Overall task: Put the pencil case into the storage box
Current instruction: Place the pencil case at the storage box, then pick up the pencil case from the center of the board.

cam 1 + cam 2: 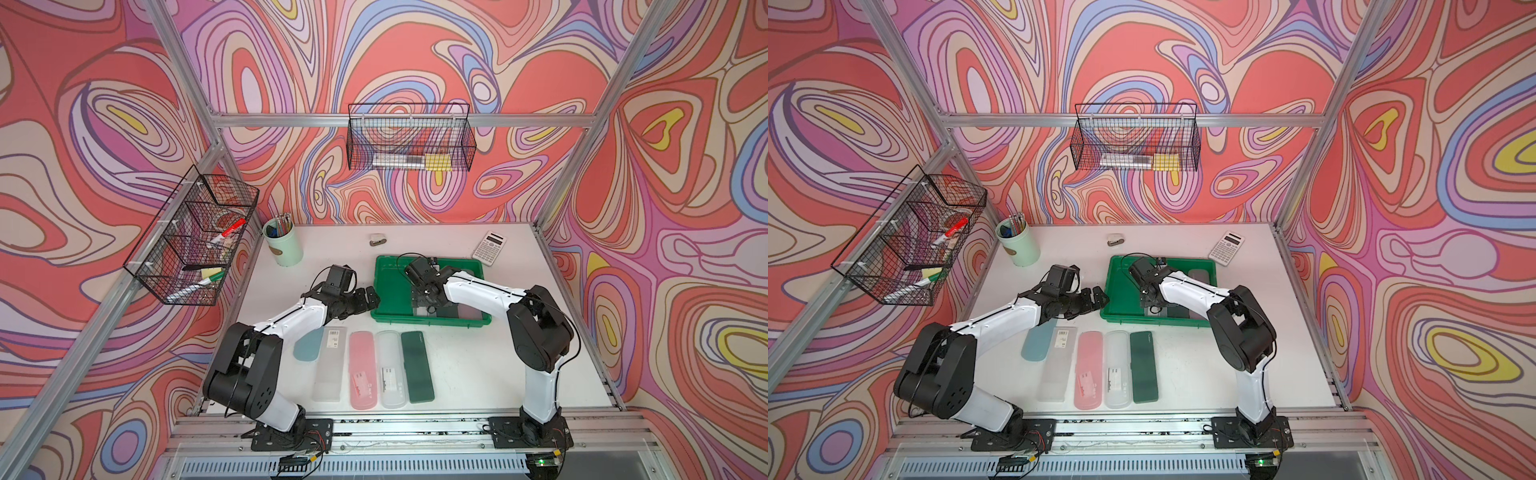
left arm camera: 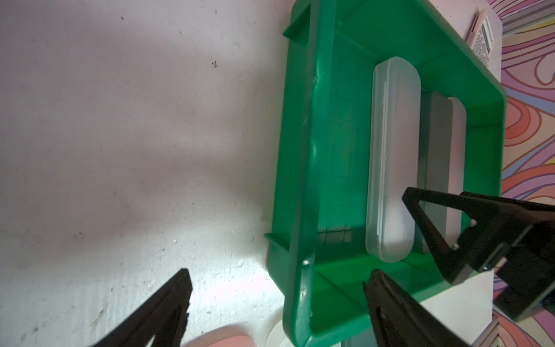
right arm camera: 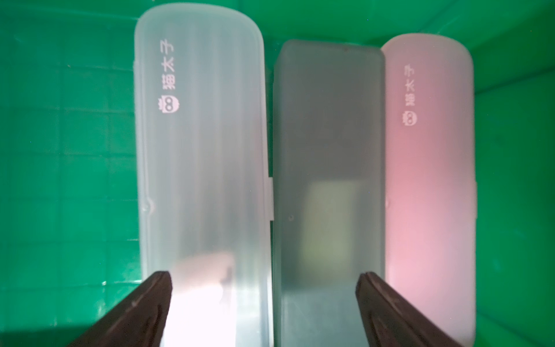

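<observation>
Down at the front rail [image 1: 415, 428] we start, and just beyond it a row of five pencil cases [image 1: 363, 370] lies side by side on the white table [image 1: 478, 365] — teal, frosted, pink, clear, dark green. Further back sits the storage box [image 1: 390, 291], and we count three cases lying flat inside it, toward its right side. They are a clear pencil case [image 3: 201, 150], a dark grey case [image 3: 327, 135] right up against it, and a pink case [image 3: 429, 165] beside that. Over to the right gripper [image 3: 264, 279] — jaws spread wide, hovering over the near ends of the clear and grey cases, gripping nothing. We find the left gripper [image 2: 277, 272] spread apart too, empty, just beside the box's left wall. On that left side the box floor shows bare green.
</observation>
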Action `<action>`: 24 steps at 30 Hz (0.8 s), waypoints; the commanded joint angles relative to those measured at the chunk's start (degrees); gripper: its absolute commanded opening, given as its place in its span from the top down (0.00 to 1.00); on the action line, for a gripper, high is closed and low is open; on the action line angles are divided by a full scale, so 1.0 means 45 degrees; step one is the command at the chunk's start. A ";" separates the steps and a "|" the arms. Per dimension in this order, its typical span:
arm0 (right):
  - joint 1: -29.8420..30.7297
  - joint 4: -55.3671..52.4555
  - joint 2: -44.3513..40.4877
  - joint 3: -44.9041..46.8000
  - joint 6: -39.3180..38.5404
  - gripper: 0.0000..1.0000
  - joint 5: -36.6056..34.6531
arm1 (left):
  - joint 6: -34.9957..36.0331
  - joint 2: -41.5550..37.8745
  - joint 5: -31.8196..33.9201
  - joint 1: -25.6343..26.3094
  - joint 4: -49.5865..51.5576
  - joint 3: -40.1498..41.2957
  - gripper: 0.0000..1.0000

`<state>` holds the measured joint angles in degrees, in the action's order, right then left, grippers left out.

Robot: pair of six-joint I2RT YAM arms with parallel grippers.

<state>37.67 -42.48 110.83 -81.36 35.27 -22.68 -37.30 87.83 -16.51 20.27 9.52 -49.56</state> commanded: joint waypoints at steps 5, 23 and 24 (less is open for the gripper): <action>-0.0001 0.0611 -0.3016 0.1175 0.0205 0.02 0.1047 | 0.0451 -0.1251 0.0829 0.0006 0.1165 -0.0031 0.04; 0.4046 0.1396 -0.7398 0.6440 0.2743 0.08 0.3292 | -0.0195 -0.4213 0.1744 0.0508 0.3147 0.1382 0.04; 0.4356 0.1438 -0.7182 0.6440 0.2912 0.08 0.3216 | -0.0241 -0.4277 0.1768 0.0546 0.3175 0.1432 0.04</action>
<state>54.24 -36.97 76.95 -52.80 44.23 -6.83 -37.15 69.78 -9.85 22.13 21.69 -44.01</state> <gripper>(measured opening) 0.925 0.962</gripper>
